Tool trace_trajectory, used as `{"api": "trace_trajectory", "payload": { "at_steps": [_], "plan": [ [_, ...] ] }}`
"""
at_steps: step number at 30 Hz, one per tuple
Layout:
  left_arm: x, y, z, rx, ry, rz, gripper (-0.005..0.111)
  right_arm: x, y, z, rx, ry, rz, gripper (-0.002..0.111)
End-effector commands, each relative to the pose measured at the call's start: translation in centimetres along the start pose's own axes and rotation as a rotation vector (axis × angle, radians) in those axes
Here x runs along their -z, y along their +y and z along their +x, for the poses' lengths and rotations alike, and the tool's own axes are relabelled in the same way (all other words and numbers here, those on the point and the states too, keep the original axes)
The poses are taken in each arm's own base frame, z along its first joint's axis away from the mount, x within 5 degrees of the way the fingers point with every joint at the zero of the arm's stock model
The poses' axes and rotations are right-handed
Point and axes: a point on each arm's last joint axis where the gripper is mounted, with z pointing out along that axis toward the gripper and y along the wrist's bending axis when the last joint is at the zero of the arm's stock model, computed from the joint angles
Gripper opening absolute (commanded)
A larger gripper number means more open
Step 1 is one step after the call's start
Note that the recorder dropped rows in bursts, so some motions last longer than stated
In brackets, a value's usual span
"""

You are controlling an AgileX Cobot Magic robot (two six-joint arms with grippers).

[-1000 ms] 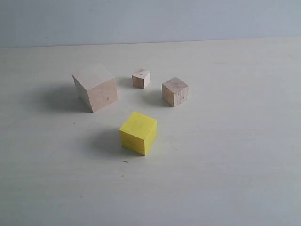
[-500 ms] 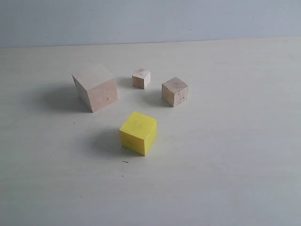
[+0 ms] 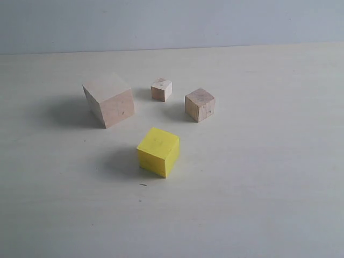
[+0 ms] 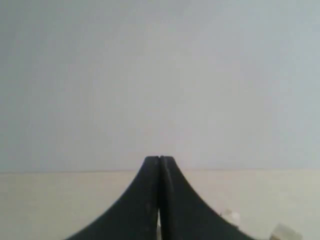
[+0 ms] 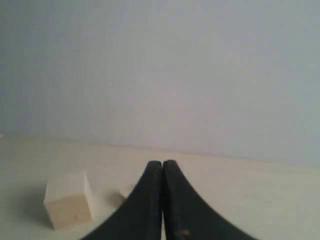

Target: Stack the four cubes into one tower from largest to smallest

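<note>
**Four cubes apart on the tabletop, both hands pressed together**

In the exterior view, nearest you, the yellow cube (image 3: 158,151) sits flat on the tabletop (image 3: 258,193). It is turned so one upright edge faces the camera and its top reads as a diamond. Farther back and to the left stands the large cube (image 3: 109,100), also flat, with an upright edge facing forward. To its right, well apart, the medium cube (image 3: 199,104) sits corner-on in the same way. Farthest back, between those two, is the tiny cube (image 3: 161,89). No cube touches another. Being cubes, they show no longer side; only the turn of their edges gives a direction. Behind the tabletop rises a plain grey-blue wall (image 3: 172,21).

That view shows you neither hand; the wrist views do. The left hand (image 4: 159,161) has its dark fingers (image 4: 142,205) pressed together, pinching nothing, with two pale blurs (image 4: 286,232) beside it too soft to name. The right hand (image 5: 162,165) is likewise pressed together and pinches nothing. Beyond it you see one pale wooden cube (image 5: 67,205) resting on the tabletop, and a smaller pale shape (image 5: 125,192) partly hidden behind a finger. You cannot tell which cubes these are.
</note>
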Motion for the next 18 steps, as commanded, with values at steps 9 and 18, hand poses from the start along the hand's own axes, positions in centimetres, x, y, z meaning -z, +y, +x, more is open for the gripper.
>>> {"api": "trace_trajectory", "payload": {
  "at_steps": [9, 18],
  "plan": [
    [-6.4, -3.7, 2.5, -0.123, 0.425, 0.182, 0.000, -3.3, 0.8, 4.0, -0.173, 0.394, 0.005, 0.000],
    [-6.5, -3.7, 2.3, -0.121, 0.402, 0.184, 0.000, -3.3, 0.8, 4.0, -0.199, 0.392, 0.010, 0.000]
  ]
}}
